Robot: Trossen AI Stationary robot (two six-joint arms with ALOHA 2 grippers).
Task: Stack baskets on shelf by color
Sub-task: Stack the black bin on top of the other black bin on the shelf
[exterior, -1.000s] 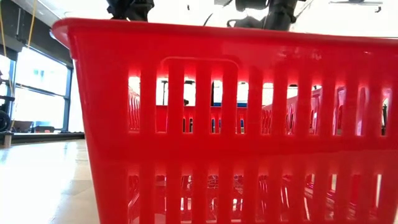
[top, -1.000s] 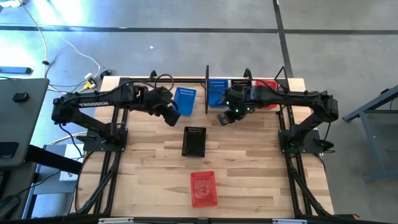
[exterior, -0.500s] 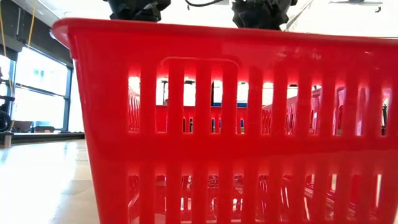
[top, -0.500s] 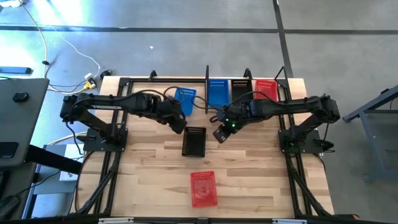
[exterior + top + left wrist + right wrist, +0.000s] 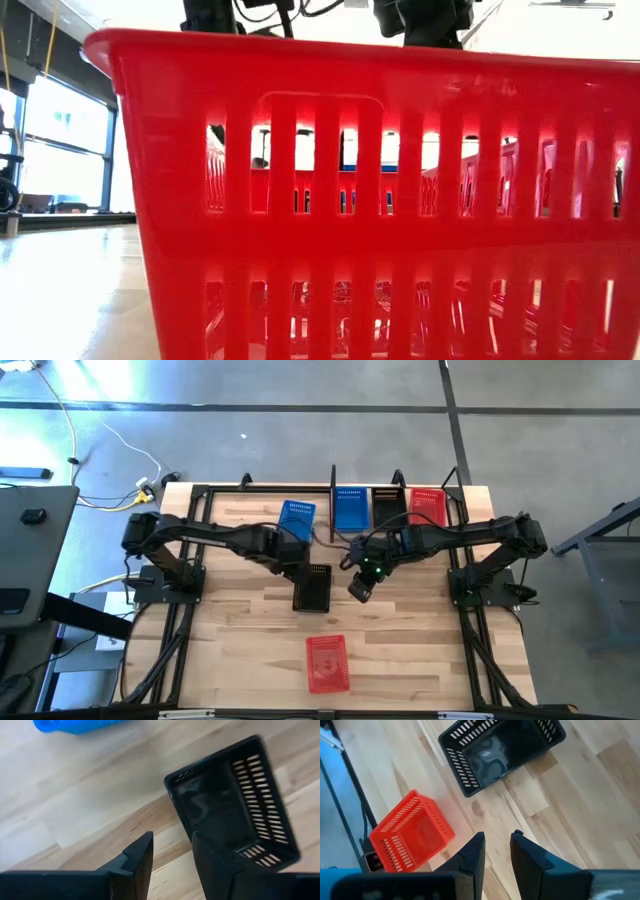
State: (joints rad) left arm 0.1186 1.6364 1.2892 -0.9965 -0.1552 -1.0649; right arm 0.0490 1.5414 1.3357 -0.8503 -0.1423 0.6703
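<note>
A black basket (image 5: 312, 587) stands open side up on its base at mid-table. My left gripper (image 5: 297, 563) hovers open just above its far left corner; in the left wrist view this gripper (image 5: 172, 854) has the black basket (image 5: 235, 802) right ahead of it. My right gripper (image 5: 358, 588) hangs open to the right of that basket, which shows in its wrist view as the black basket (image 5: 502, 750) beyond the gripper (image 5: 496, 851). A blue basket (image 5: 297, 520) stands behind. A red basket (image 5: 327, 662) stands near the near edge. The shelf (image 5: 333, 485) holds blue, black and red baskets.
The shelf's baskets sit side by side at the far edge: blue (image 5: 349, 508), black (image 5: 386, 505), red (image 5: 427, 506). The near red basket (image 5: 370, 200) fills the low view and hides the table behind it. Bare wood (image 5: 240, 630) lies left and right of the red basket.
My left gripper has moved from beside the blue basket toward the near edge and right, stopping over the black basket's far left corner. My right gripper has drawn back from the shelf toward the near edge, ending to the right of the black basket. The baskets have stayed put.
</note>
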